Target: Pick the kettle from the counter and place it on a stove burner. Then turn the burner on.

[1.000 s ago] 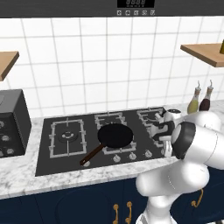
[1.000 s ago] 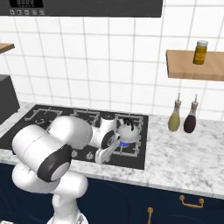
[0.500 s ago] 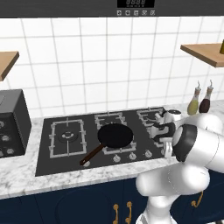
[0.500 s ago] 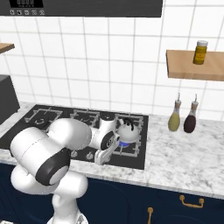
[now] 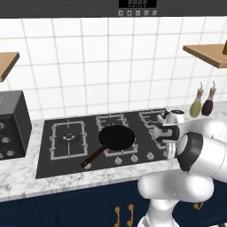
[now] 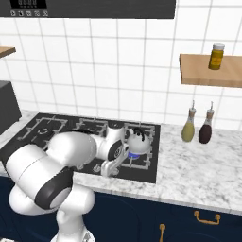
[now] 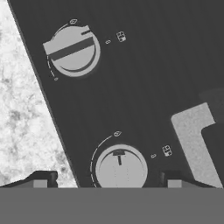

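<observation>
Kettle (image 6: 136, 138) seated on stove (image 5: 66, 155) right burner, blue flame beneath; gripper (image 7: 108, 179) released, fingers straddling knob (image 7: 120, 168) at 6 o'clock; burner step apparently done, next: withdraw.

Arm folded low, tool (image 7: 107, 179) pointing down, fingers spread.

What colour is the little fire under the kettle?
Blue. The flame under the kettle shows best in the right base view.

I can't read any text; the display (image 5: 137, 3) above the stove (image 5: 66, 153) is too blurred for digits.
</observation>
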